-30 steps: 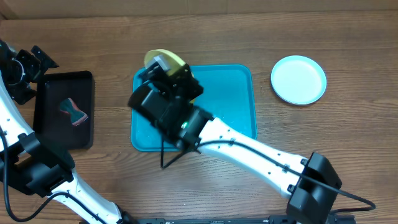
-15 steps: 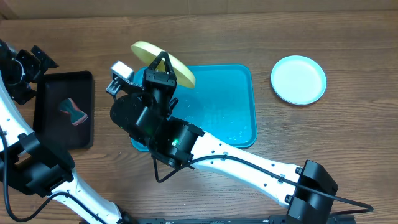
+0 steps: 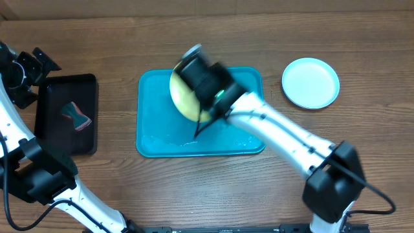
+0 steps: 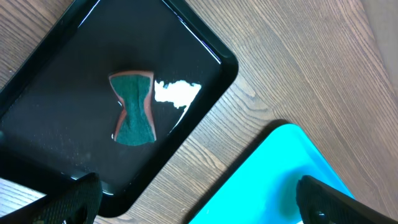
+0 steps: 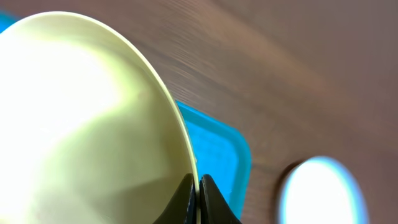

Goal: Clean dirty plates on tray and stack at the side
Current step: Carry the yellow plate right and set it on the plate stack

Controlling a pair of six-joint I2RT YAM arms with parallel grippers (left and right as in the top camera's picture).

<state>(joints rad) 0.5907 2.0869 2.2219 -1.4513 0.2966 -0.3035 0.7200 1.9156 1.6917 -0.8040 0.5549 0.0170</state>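
- Overhead: The right arm [image 3: 278, 133] reaches from the lower right across the blue tray [image 3: 155, 136] at centre frame. It holds a yellow-green plate [image 3: 183, 100] tilted on edge above the tray's upper half, and its wrist is blurred. A white plate [image 3: 310, 83] lies alone on the counter [image 3: 362, 149] at upper right, seemingly the start of the stack. The left arm [image 3: 19, 139] sits at the left edge beside a black tray [image 3: 52, 139] holding a sponge [image 3: 76, 115].
- Left wrist: The left fingers [image 4: 68, 202] are spread wide and empty, hovering above the black tray. The sponge shows left of centre and a corner of the blue tray at lower right. This arm looks idle, apparently keeping clear of the other arm.
- Right wrist: The right fingers [image 5: 185, 200] pinch the yellow-green plate's rim at bottom centre. The edge grip is likely meant to let the plate be laid flat on the white plate, blurred at lower right.
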